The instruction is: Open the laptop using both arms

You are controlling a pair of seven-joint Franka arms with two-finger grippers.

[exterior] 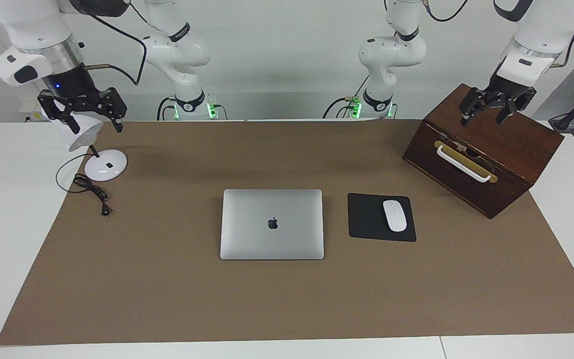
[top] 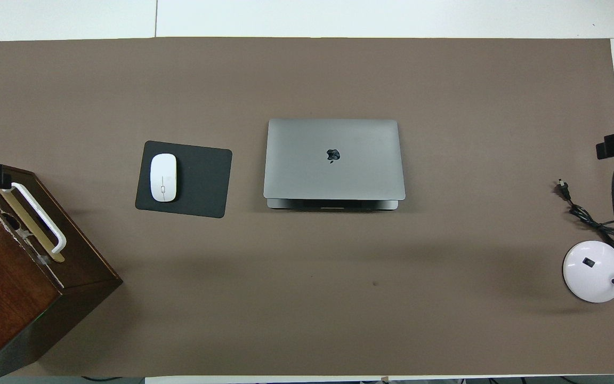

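The laptop (exterior: 272, 224) (top: 333, 160) lies slightly open in the middle of the brown mat, silver lid up with the dark logo showing. A thin strip of its base shows under the lid along the edge nearer to the robots. My left gripper (exterior: 484, 118) hangs open over the wooden box at the left arm's end of the table, well away from the laptop. My right gripper (exterior: 95, 124) hangs open over the white lamp's head at the right arm's end. Neither holds anything. In the overhead view only dark tips show at the side edges.
A black mouse pad (exterior: 366, 219) (top: 200, 181) with a white mouse (exterior: 394, 215) (top: 163, 177) lies beside the laptop toward the left arm's end. The wooden box (exterior: 486, 149) (top: 14, 277) has a white handle. The lamp's base (exterior: 106, 165) (top: 594, 269) and its black cable (exterior: 92, 192) sit at the mat's other end.
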